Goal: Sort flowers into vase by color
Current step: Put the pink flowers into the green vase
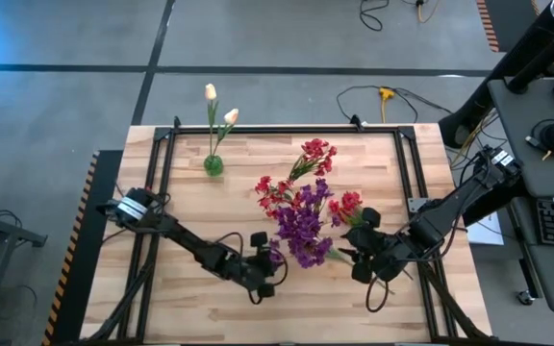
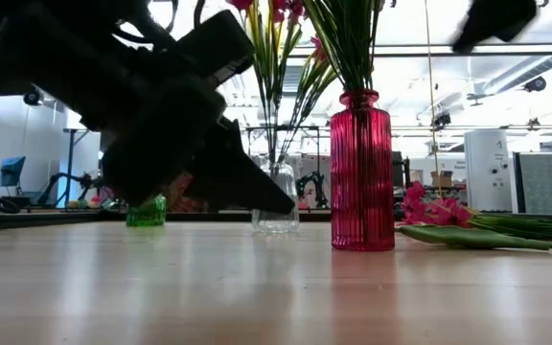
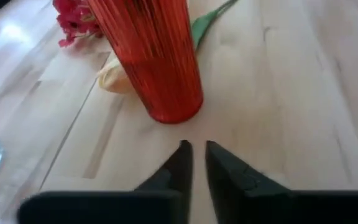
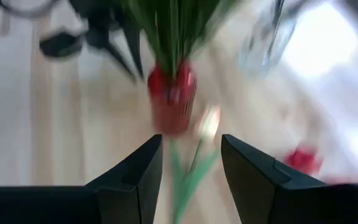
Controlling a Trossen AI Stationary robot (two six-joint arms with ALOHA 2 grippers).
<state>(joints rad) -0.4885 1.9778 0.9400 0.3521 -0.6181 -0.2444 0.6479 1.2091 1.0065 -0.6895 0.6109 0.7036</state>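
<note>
Left hand [image 1: 267, 272] sits low on the counter [image 1: 190, 298] at about seven o'clock from the flower bunch. Its fingers [image 3: 182, 163] are pinched narrow with only a sliver of wood showing between them, and nothing is held. Just ahead of it stands the red vase [image 3: 151, 56], upright, packed with green stems.

Right hand [image 1: 366, 258] is at about five o'clock of the bunch, fingers [image 4: 138, 174] parted a moderate way. A green stem [image 4: 188, 180] runs along the counter between them, leading to a cream tulip [image 4: 207, 123] lying by the foot of the red vase. Whether the fingers touch that stem I cannot tell.

From above, purple flowers [image 1: 301, 229] crowd the middle of the counter with red flowers [image 1: 314, 157] spraying out towards twelve and ten o'clock. Two more cream tulips [image 1: 217, 106] stand in a small green vase [image 1: 214, 164] out at eleven o'clock, well apart from the rest.

In the low view a clear vase [image 2: 276, 203] stands behind the red one, and a pink-red stem [image 2: 448, 216] lies flat on the counter at three o'clock of it.
</note>
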